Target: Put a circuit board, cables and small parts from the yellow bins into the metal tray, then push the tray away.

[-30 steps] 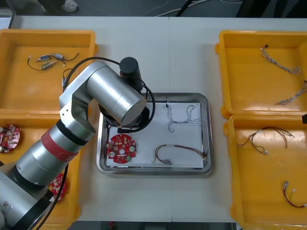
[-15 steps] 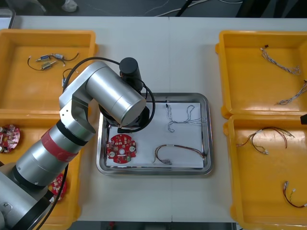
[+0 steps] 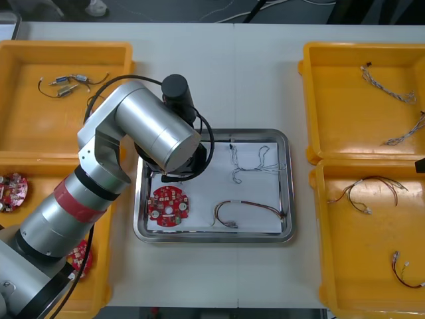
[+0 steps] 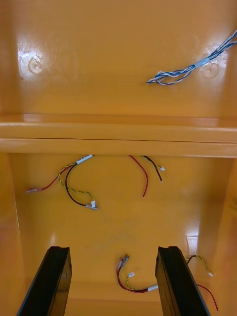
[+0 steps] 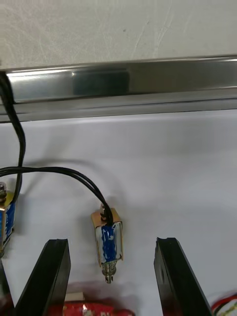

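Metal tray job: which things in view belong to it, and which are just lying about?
Job: metal tray, circuit board, small metal part below the open left end effector.
Lying about: spare cables in the right yellow bins, below the right end effector.

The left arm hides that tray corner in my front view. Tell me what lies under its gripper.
Observer: A small metal part with black leads lies on the tray's white inside, between the open left gripper's fingers, touching neither.
Operator: Now report the right gripper.
Observer: The right gripper is open over a yellow bin, with a red and yellow cable lying well below its fingers.
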Controlling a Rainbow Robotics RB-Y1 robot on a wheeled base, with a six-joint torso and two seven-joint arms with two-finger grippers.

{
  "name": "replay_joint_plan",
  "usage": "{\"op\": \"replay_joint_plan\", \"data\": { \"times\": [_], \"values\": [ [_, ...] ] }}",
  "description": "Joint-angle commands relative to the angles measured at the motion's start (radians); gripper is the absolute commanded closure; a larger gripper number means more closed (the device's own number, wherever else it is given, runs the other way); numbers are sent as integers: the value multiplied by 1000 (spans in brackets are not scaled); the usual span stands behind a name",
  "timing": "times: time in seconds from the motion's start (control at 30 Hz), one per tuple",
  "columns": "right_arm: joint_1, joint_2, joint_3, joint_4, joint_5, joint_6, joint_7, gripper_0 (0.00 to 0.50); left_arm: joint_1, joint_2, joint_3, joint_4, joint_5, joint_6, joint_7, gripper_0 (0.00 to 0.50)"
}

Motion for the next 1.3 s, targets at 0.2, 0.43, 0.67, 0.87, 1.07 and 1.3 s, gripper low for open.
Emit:
{"op": "replay_joint_plan", "data": {
  "times": [0.2,0.43,0.67,0.87,1.07,1.3],
  "values": [
    [10,3,-15,-6,-11,3,-1,0,-12,76,82,-146,106,131,-66,0],
    [10,3,-15,-6,-17,3,-3,0,-42,117,123,-193,188,187,-58,0],
    [9,3,-15,-8,-25,3,-3,0,-100,163,207,-216,284,236,-63,0],
    [4,3,-11,-18,-37,3,-1,0,-141,223,295,-220,390,236,-64,0],
    [-33,-1,54,-43,-49,3,10,0,-157,310,336,-222,459,236,-74,0],
    [-109,-4,187,-63,-78,3,26,0,-155,421,348,-223,488,236,-98,0]
  ]
}}
